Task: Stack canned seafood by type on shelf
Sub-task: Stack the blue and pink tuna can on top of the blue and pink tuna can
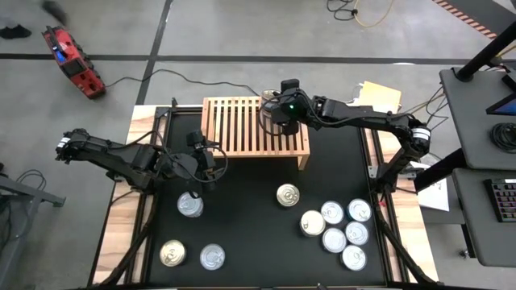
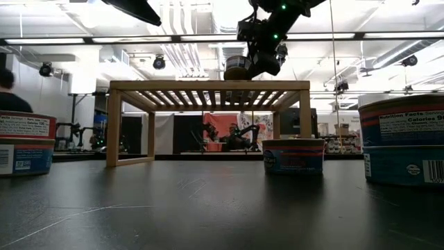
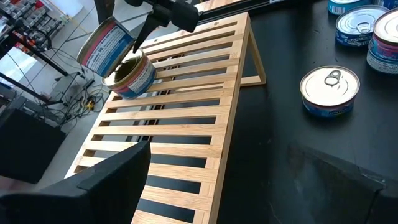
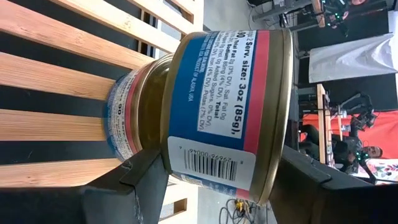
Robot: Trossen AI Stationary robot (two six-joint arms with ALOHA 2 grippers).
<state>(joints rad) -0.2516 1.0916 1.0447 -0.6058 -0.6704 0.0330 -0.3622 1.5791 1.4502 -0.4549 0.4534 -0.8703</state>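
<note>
The light-wood slatted shelf (image 1: pixel 242 129) stands at the table's far side. My right gripper (image 1: pixel 284 109) is over its far right part, shut on a tin with a blue and red label (image 4: pixel 217 106), also seen tilted in the left wrist view (image 3: pixel 106 43). Just under that tin, a second gold-lidded tin (image 3: pixel 140 81) rests with its base on the slats (image 1: pixel 270 95). My left gripper (image 1: pixel 205 161) is open over the table by the shelf's near left edge, touching nothing. My right gripper pinches the labelled tin across its two flat ends: one finger (image 4: pixel 137 180) on the end facing the lower tin (image 4: pixel 166 155), the other on the opposite rim (image 4: pixel 277 155). It comes from the table's right. The tin is tilted over the lower tin's lid; whether they touch, I cannot tell.
Loose tins stand on the black mat: one at mid-table (image 1: pixel 288 195), a cluster of several at the near right (image 1: pixel 334 225), and three at the near left (image 1: pixel 190 205). The rest of the shelf's slats (image 3: pixel 186 124) are bare.
</note>
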